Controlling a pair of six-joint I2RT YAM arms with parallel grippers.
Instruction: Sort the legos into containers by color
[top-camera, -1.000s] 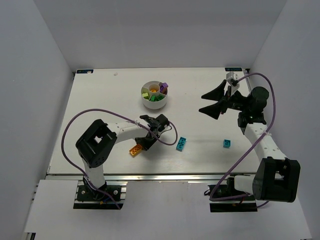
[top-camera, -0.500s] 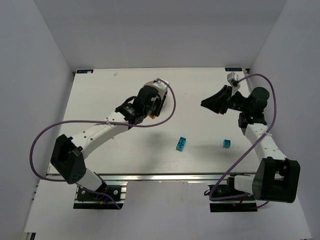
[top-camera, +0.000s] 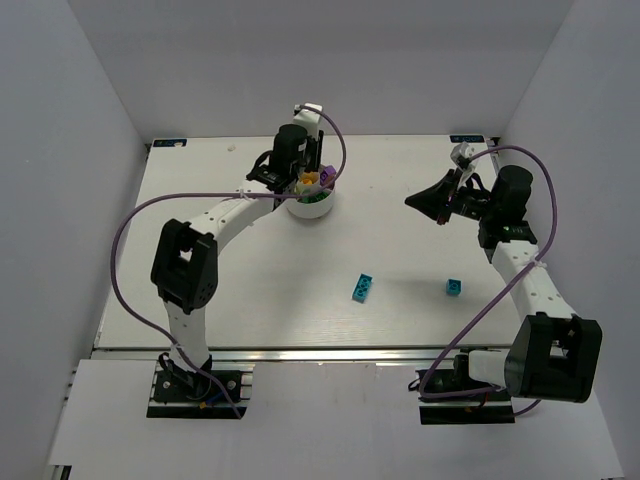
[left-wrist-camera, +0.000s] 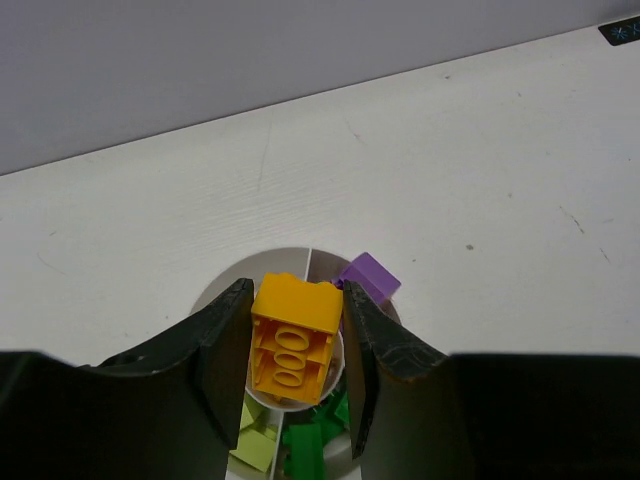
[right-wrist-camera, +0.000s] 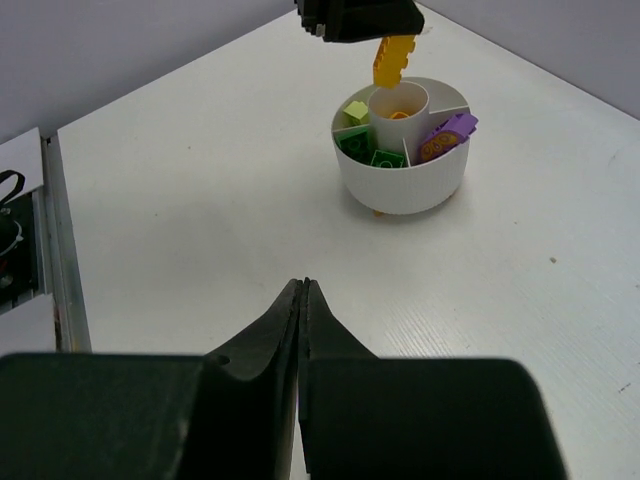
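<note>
While my left claw (left-wrist-camera: 296, 290) is clamped on the orange-yellow studded plastic brick (left-wrist-camera: 292, 350), that brick hangs just over the round white plastic bowl (right-wrist-camera: 400, 185), which stands near the far edge of the desk (top-camera: 200, 290), about midway along it. My dark fingers press the brick's two flat side walls. Its hollow underside, with three oval tubes, faces my wrist camera. From the right wrist view it hangs clear above the bowl's central hub (right-wrist-camera: 398, 100), touching nothing.

I judge the brick light, stiff and hard, with glossy walls that could slip under a weak pinch. The flat sides are the place to hold it, not the studs. It should drop cleanly and may bounce on the smooth plastic.

Thin radial dividers cut the bowl into wedges. One holds a purple brick (left-wrist-camera: 368, 277), one dark green bricks (right-wrist-camera: 375, 155), one a lime brick (right-wrist-camera: 357, 110).

My right claw (right-wrist-camera: 303, 290) has its fingers together on nothing, over the right half of the desk. Two small cyan bricks (top-camera: 362, 287) lie apart toward the near edge, right of middle.
</note>
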